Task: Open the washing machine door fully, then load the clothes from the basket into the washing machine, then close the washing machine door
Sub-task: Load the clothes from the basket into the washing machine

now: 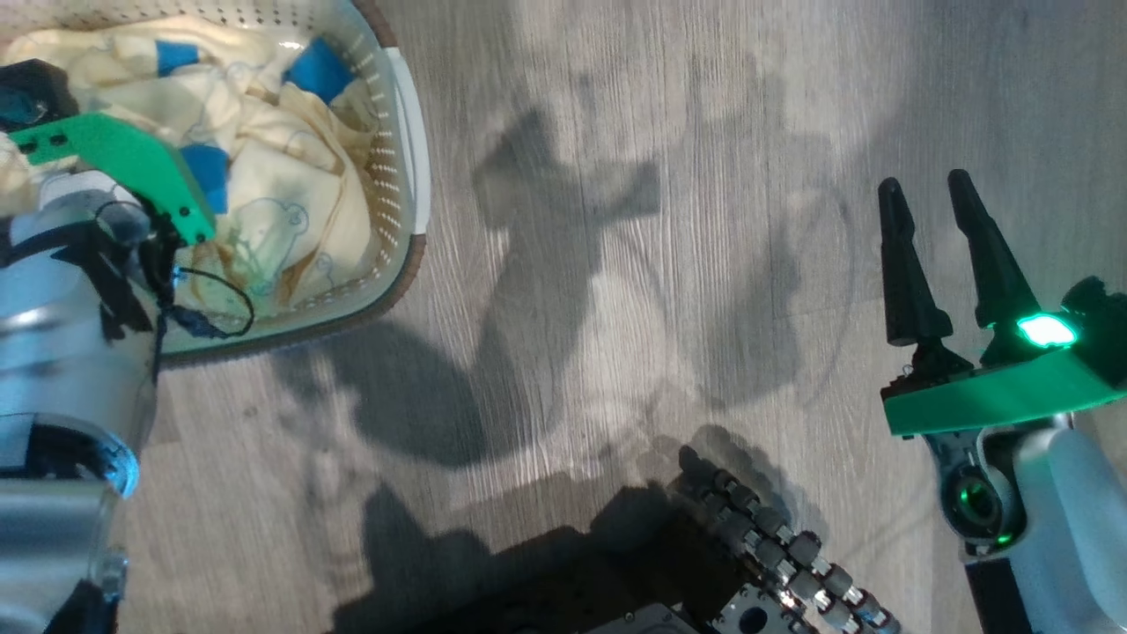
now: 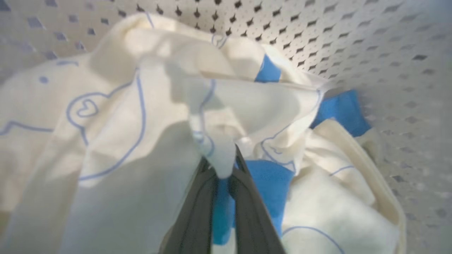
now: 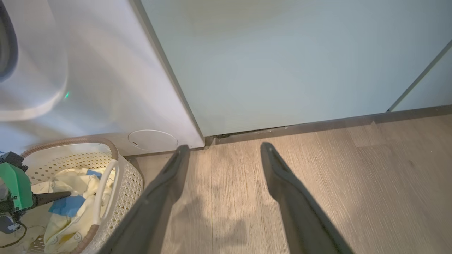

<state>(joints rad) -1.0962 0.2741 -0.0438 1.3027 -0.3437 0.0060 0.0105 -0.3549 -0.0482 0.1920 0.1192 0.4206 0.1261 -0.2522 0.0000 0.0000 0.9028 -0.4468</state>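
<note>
Dark long fingers of the left gripper [image 2: 221,165] rise from 6 o'clock in the left wrist view, pinched together on a fold of the soft pale yellow clothes [image 2: 116,116] with thin blue outlines and bright blue patches. The fold bunches over the tips toward 12 o'clock. That heap lies inside the oval cream perforated plastic basket [image 2: 388,53], which sits at 10 o'clock in the head view on the grey wood-grain floor [image 1: 616,264]. At 3 o'clock there, well apart from the basket, the right gripper [image 1: 924,185] hangs with jaws spread wide, holding nothing. From the right wrist, the big white washing machine [image 3: 106,88] stands just behind the basket, toward 11 o'clock, beside a flat pale teal cabinet door [image 3: 282,53]. The left arm looks the nearer one, and the lift should go up over the rim toward the washer; whether its door is open I cannot tell.
</note>
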